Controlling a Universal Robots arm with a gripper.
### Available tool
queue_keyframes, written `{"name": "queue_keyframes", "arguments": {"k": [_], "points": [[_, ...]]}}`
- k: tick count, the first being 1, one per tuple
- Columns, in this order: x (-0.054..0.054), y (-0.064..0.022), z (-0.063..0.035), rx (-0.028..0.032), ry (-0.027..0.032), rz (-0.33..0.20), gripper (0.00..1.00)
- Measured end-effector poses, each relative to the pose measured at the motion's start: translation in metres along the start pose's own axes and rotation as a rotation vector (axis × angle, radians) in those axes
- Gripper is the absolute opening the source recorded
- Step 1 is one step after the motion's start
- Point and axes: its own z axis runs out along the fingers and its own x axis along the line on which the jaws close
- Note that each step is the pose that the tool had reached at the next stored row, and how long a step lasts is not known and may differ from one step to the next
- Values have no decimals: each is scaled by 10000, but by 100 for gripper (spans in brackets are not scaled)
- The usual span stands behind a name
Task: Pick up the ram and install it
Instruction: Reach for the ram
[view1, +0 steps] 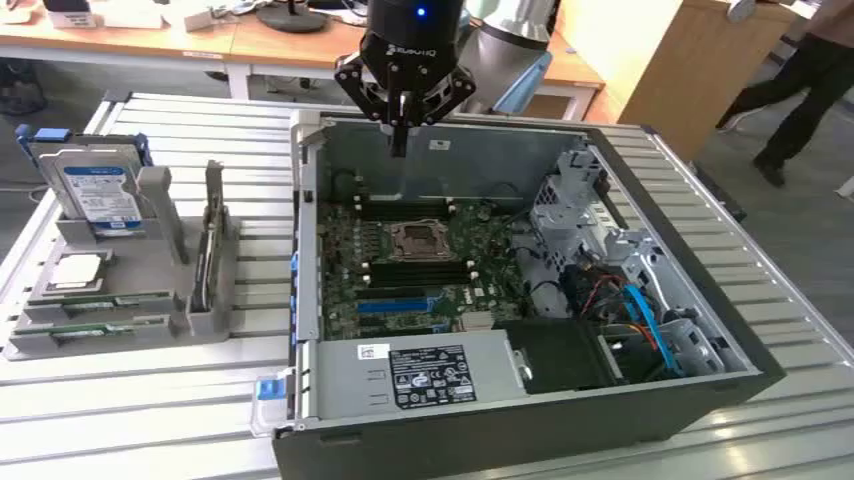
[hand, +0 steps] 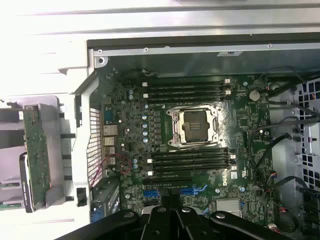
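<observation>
Exterior view: my jaws hang pressed together, empty, over the open case (view1: 534, 430); the ram (view1: 211, 235) stands on edge in its rack (view1: 200, 322), top edge offered for gripping.

My table (view1: 134, 430) is pale ribbed metal slats, spreading from six o'clock up to nine in the exterior view. At eleven o'clock stand wooden desks (view1: 160, 45) on white legs, with a black round stand base (view1: 294, 18) near twelve. At one o'clock rises a light wooden panel (view1: 667, 70). At two o'clock a person (view1: 807, 70) in dark trousers crosses the grey floor (view1: 801, 230).
</observation>
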Motion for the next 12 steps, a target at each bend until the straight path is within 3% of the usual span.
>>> {"name": "queue_keyframes", "arguments": {"k": [12], "points": [[44, -3, 0, 0, 0, 0, 11]]}}
